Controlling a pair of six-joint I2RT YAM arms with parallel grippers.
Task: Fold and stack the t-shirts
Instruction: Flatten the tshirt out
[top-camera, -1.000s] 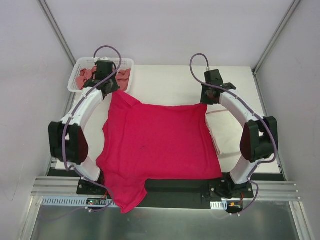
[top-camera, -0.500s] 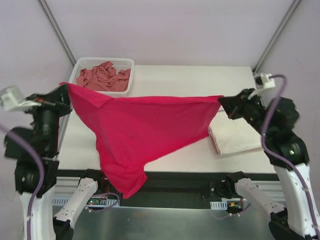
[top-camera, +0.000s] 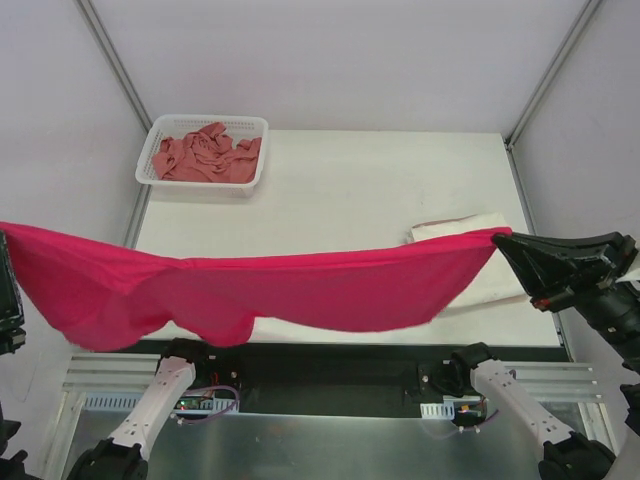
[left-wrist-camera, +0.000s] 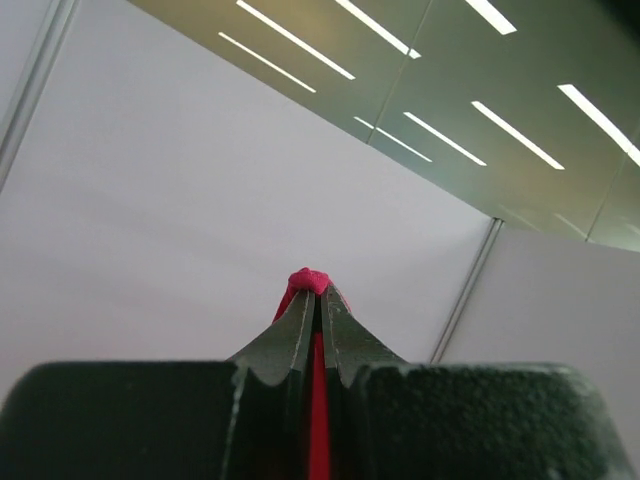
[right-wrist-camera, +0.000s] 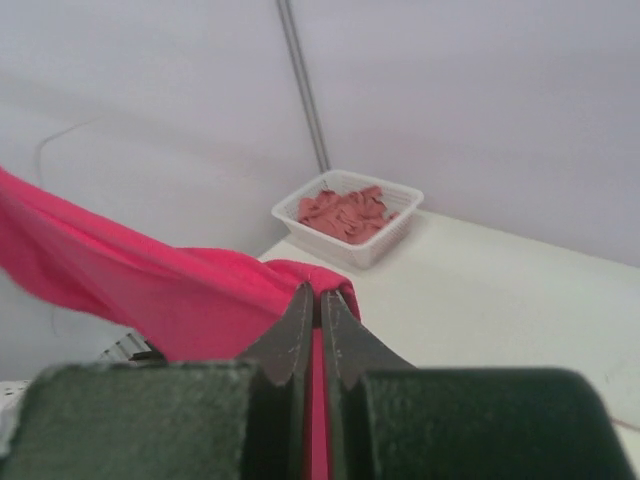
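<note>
Top external view: the white counter (top-camera: 350, 190) filled the mid of the frame, w/ both arm bases at its near edge. The magenta-red t-shirt (top-camera: 300, 290) was off the counter, stretched in the air as a long sagging band across the near side. It ran from the far L edge of the frame to the R end effector (top-camera: 498, 239). Its L part hung lower in a loose bunch, out past the counter's L edge.

The cream-white t-shirt (top-camera: 455, 228) lay folded flat on the R side of the counter, partly hidden behind the red band. A white mesh basket (top-camera: 158, 150) sat at the far-L corner of the counter, w/ the salmon-pink t-shirt (top-camera: 205, 155) crumpled inside it.

R end effector: closed tight on a corner of the magenta-red t-shirt. R wrist view showed the fingers pressed together w/ red cloth pinched btwn them and draping away to the L.

L end effector (left-wrist-camera: 318, 292): likewise clamped on the same shirt. L wrist view showed a small nub of red cloth poking past the tips, w/ the camera aimed up at wall and ceiling lights. In top external only a dark sliver of the L end effector showed at the frame edge.
</note>
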